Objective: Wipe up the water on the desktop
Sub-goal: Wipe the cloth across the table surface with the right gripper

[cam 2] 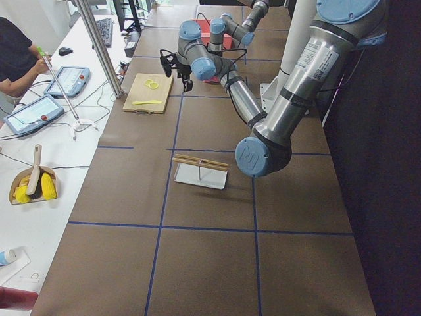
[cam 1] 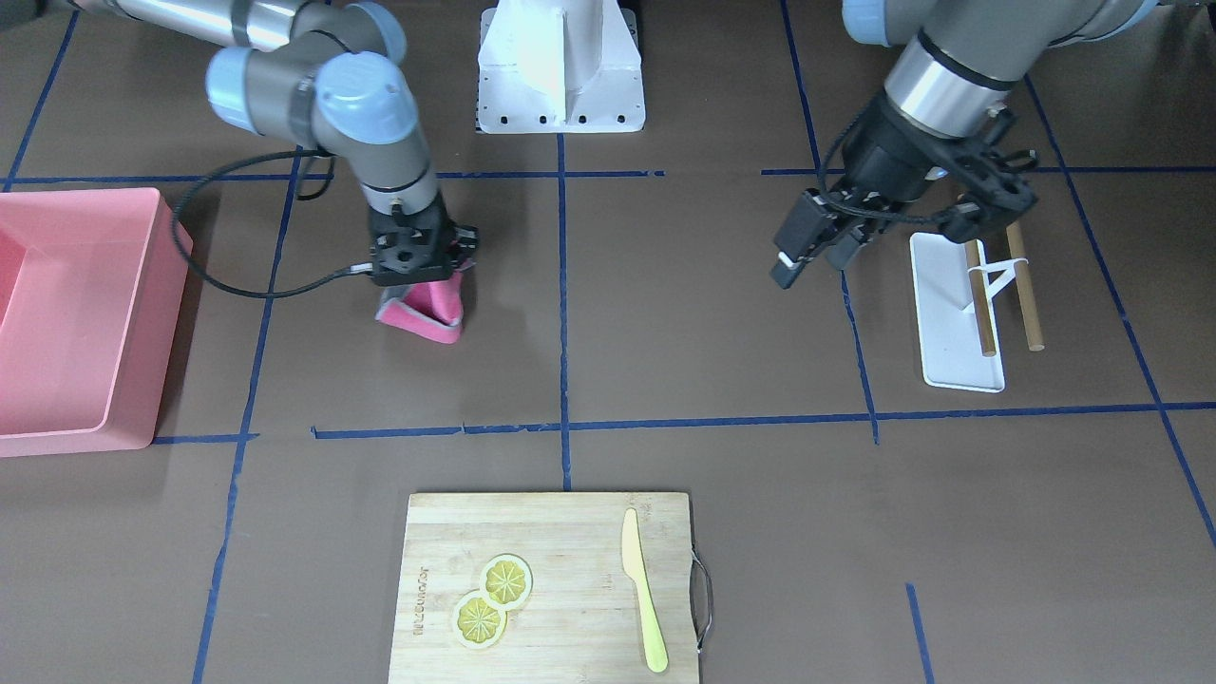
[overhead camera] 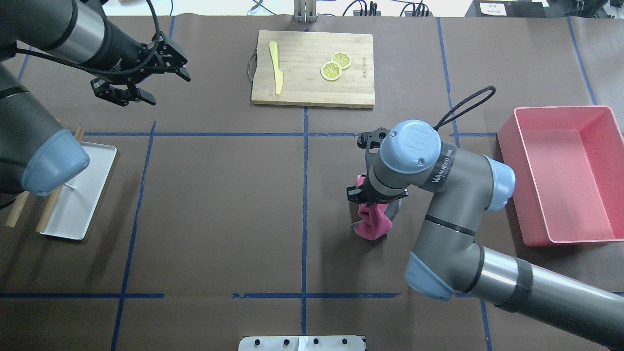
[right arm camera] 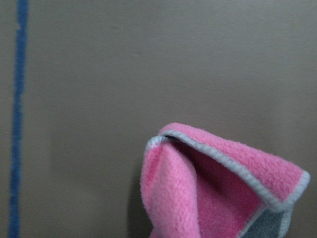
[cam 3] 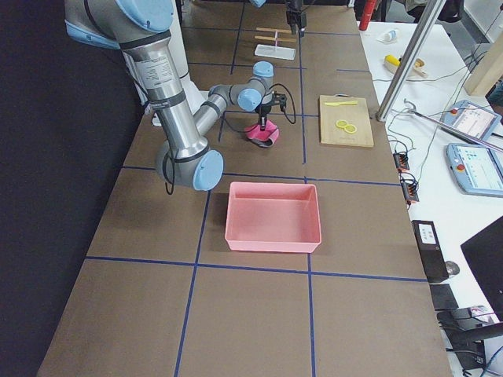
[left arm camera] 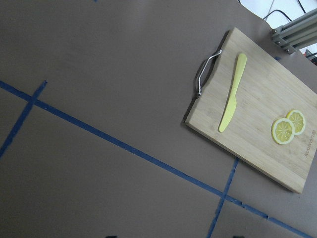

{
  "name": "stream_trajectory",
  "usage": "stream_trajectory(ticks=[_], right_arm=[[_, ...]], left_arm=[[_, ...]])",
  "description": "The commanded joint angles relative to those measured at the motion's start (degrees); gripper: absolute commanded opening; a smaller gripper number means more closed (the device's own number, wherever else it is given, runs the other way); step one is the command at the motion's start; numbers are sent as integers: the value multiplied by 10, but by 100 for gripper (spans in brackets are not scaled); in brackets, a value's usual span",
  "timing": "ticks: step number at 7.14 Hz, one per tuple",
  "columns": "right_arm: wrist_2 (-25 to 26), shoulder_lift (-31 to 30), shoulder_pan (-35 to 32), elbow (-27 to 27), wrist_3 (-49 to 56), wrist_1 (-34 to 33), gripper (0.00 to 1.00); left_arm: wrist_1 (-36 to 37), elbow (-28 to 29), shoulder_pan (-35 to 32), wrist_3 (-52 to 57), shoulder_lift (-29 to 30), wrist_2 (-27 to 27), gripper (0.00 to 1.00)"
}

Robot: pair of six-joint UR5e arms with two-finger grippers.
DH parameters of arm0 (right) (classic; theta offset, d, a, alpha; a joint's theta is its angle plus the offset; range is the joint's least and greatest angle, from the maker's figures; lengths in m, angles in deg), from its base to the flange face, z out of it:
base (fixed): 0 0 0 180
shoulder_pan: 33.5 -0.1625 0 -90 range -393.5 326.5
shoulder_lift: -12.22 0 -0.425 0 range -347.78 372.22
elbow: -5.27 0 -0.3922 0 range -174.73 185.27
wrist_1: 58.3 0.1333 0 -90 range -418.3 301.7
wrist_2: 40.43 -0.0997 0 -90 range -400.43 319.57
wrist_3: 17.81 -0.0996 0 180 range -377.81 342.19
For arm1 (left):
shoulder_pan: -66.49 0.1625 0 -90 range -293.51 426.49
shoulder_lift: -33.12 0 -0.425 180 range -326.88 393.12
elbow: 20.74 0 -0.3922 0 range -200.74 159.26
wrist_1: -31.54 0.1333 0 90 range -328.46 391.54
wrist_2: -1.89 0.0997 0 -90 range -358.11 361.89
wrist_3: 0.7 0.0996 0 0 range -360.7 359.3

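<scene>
**Cloth's down on the bench, can't spot the water though**

Board (cam 1: 560, 532) sits closest to the front camera, with lemon slices (cam 1: 492, 598) and a knife (cam 1: 642, 608) on it, out of the action.

Big to small then. Bench (overhead camera: 219, 219) is the dark brown top with blue tape lines, its long axis running side to side across the robot. No wet patch shows on it from these angles. Pink bin (overhead camera: 511, 170) is at the robot's right end and the white tray (cam 1: 940, 313) is at the left end.

Right tool (cam 1: 423, 280) is clamped on the top of a pink cloth (overhead camera: 373, 222) and points straight down. So the bench is right below it, with the cloth's lower folds touching it just right of the centre tape line. Left tool (overhead camera: 169, 90) hangs spread and empty, well apart, up near the tray.

Right arm's clearly nearer, so I'd guess the wipe is a sideways drag with the cloth pressed down.
</scene>
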Motion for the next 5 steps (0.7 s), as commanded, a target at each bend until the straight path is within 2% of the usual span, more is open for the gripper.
stream_trajectory(ticks=[1,2,3,5], right_arm=[[-1,82,16,-58,-57,2,0],[-4,51,13,-41,-54,1,0],[-9,-21,-6,16,-38,2,0],[-34,-132,-54,82,64,1,0]], left_arm=[[55,-24,-16,78,-26,-1,83],[81,-32,-22,116,-27,0,83],[89,-32,-30,130,-30,0,83],[89,-41,-31,135,-51,-1,83]])
